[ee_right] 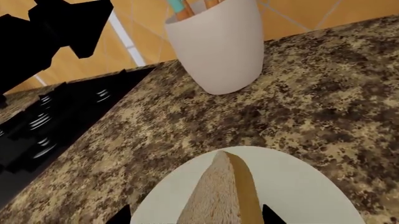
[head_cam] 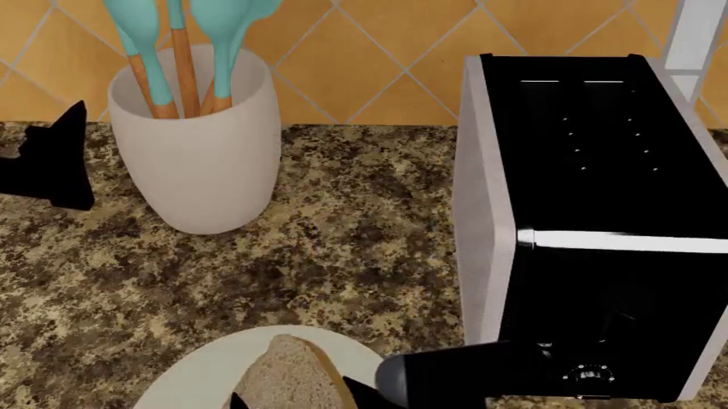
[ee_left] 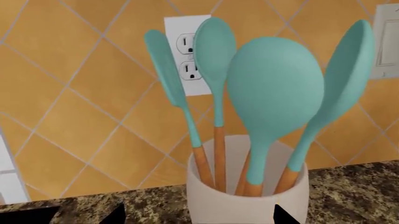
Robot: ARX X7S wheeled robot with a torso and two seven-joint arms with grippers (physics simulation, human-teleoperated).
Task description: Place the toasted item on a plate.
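Note:
The toasted item (head_cam: 290, 371), a tan bread slice with a golden crust, stands tilted on edge on the off-white plate (head_cam: 205, 375) at the near edge of the counter. My right gripper (head_cam: 296, 396) is over the plate, its dark fingertips spread either side of the slice. In the right wrist view the slice (ee_right: 218, 196) rises between the tips of the gripper (ee_right: 195, 215); there is a gap on its crumb side, and the crust side sits close to the other tip. The plate rim (ee_right: 293, 186) shows around it. My left gripper (head_cam: 51, 145) hangs open left of the utensil jar.
A tall white utensil jar (head_cam: 205, 153) with teal spoons stands at the back left, right in front of the left gripper (ee_left: 198, 213). A black and silver toaster (head_cam: 592, 170) fills the right side. A black cooktop (ee_right: 50, 121) borders the granite counter, and the tiled wall holds an outlet (ee_left: 184, 56).

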